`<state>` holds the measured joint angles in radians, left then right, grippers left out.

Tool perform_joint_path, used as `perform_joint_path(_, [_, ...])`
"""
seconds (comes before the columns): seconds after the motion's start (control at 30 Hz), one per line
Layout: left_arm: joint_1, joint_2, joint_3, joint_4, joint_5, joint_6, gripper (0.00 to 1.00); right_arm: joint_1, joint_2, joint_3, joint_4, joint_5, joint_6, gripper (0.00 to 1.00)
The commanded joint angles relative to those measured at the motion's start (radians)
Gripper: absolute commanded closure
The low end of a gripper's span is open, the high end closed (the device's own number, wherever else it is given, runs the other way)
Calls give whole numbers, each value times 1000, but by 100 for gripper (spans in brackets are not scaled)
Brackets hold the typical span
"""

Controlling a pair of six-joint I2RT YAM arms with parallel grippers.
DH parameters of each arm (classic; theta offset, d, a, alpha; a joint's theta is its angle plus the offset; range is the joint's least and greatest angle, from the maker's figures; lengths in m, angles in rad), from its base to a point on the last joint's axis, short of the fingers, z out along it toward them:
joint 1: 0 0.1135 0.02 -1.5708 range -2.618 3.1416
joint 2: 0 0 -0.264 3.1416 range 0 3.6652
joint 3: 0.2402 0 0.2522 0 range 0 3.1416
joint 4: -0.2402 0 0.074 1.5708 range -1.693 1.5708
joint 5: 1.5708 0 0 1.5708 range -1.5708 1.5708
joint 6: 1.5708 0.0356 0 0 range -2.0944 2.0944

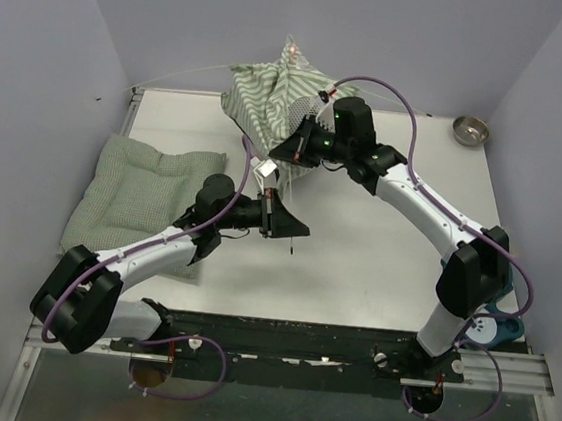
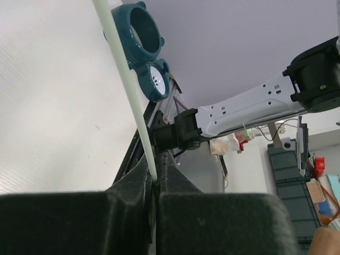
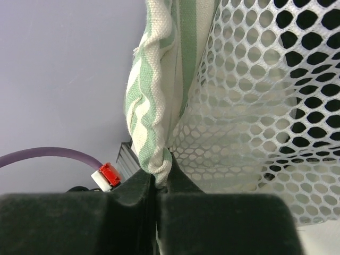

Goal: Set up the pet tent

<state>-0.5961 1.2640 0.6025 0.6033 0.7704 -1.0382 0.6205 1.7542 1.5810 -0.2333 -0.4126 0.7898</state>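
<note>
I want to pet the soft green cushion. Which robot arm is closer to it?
The left arm. It passes over the green cushion's near corner. The right arm is over on the other side, its pincer shut on the striped tent.

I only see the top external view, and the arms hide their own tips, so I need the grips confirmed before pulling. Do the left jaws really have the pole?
Observer: Yes. In the left wrist view the left jaws are shut on the thin pale pole, which runs up from between them.
Operator: And the right jaws?
Observer: Shut on a folded striped edge of the pet tent, right beside its mesh panel.
</note>
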Motion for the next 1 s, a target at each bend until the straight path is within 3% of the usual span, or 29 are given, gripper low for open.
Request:
perform_joint_path(0.0, [27,-31,85,56,-35,12,100,-1,-1,-15,-8,-31,-49,81])
perform_joint_path(0.13, [84,11,140,59,-19,1,100,-2,-31,-24,-38,-49,-150,44])
perform_joint_path(0.33, [125,96,215,84,13,-3,100,-7,-76,-30,-113,-48,-248,22])
perform_joint_path(0.43, [137,136,256,87,26,-5,100,-13,-88,-27,-133,-68,-285,5])
perform_joint_path(0.6, [156,178,313,84,52,-5,100,-36,-142,-27,-147,-107,-369,0])
perform_joint_path(0.97, [185,228,378,70,60,6,100,-179,-318,-145,-90,-316,-556,0])
